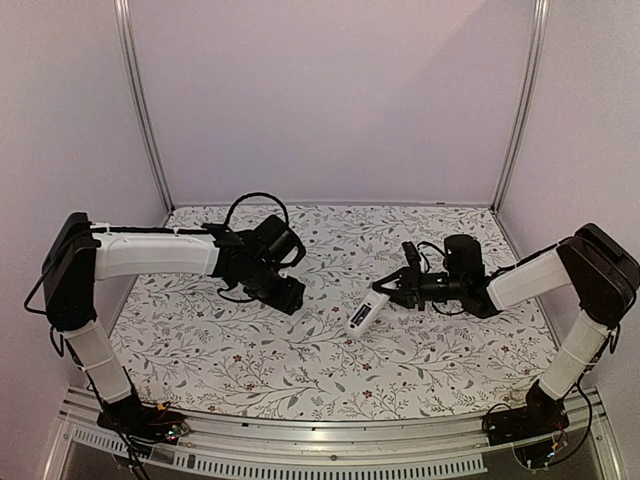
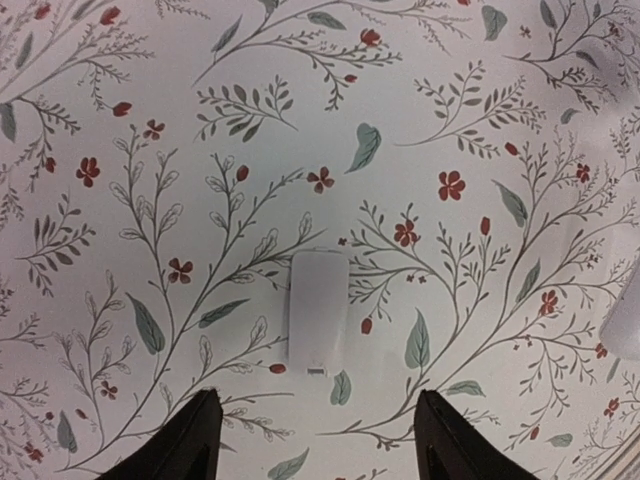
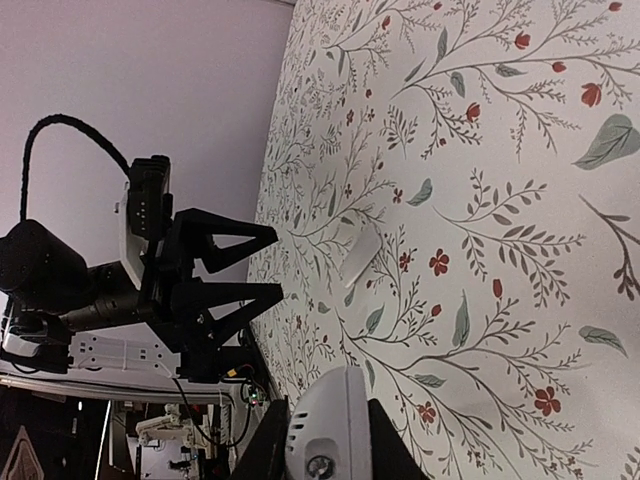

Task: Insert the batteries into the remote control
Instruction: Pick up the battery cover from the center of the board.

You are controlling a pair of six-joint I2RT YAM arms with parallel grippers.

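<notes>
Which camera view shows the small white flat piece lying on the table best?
Left wrist: the white flat piece lies whole, seen from straight above. Right wrist shows it small and slanted; the top view does not show it.

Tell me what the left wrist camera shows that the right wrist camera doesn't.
Only the left wrist view: the small tab on the white battery cover. Only the right wrist view: the right hand gripping the remote control; a white blur at the left view's edge is unidentifiable. Both: the cover, the floral cloth, and the open left hand.
</notes>
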